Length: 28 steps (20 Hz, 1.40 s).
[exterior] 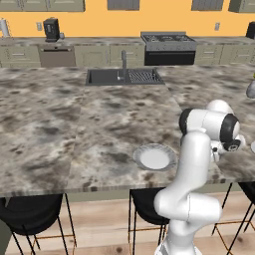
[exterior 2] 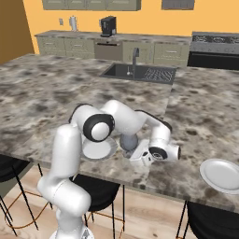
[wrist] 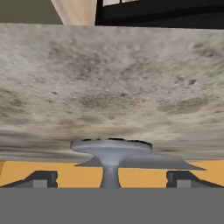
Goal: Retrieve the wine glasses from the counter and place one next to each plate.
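While the claw (exterior 2: 140,156) hangs low over the island worktop (exterior 2: 196,112) just beside a plate (exterior 2: 100,148), a wine glass (exterior 2: 129,141) sits between its spread fingers, seemingly not clamped. Withdrawing carelessly could clip the stem and topple it onto the plate.

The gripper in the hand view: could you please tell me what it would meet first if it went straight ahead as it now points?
Most likely the wine glass: its stem and round base sit centred between the gripper tips, with the island top behind. Depth is unclear.
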{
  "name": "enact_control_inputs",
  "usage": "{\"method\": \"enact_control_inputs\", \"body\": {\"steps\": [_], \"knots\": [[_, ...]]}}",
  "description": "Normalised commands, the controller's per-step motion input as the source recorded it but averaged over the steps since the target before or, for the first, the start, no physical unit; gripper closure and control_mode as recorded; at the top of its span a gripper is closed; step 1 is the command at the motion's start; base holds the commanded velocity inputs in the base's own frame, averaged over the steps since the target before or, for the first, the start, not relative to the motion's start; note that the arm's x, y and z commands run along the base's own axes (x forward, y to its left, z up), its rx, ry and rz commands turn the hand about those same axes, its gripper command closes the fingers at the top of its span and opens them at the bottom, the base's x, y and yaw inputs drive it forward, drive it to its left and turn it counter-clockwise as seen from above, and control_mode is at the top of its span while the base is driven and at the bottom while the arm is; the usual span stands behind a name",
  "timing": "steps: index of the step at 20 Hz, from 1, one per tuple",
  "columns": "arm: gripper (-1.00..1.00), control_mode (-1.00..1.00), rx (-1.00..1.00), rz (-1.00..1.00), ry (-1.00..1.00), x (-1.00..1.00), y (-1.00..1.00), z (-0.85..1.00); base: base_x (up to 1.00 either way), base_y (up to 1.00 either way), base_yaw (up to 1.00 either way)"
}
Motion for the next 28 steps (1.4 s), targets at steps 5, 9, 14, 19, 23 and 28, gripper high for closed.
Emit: {"method": "enact_control_inputs", "body": {"steps": [5,9,14,19,23,28], "knots": [[-1.0,-1.0,0.0,-0.08,0.0,0.0,-0.13,0.0,0.0,0.0,0.0],[-1.0,-1.0,0.0,-0.16,-0.03,-0.23,-0.19,0.17,0.0,0.0,0.0],[-1.0,-1.0,0.0,-0.06,-0.32,-0.8,-0.01,0.62,0.0,0.0,0.0],[-1.0,-1.0,0.0,0.0,-0.4,-1.0,0.03,0.9,0.0,0.0,0.0],[-1.0,-1.0,-0.08,-0.01,-0.37,-0.68,0.45,0.98,0.0,0.0,0.0],[-1.0,-1.0,-0.11,-0.04,-0.3,-0.46,0.64,0.91,0.0,0.0,0.0]]}}
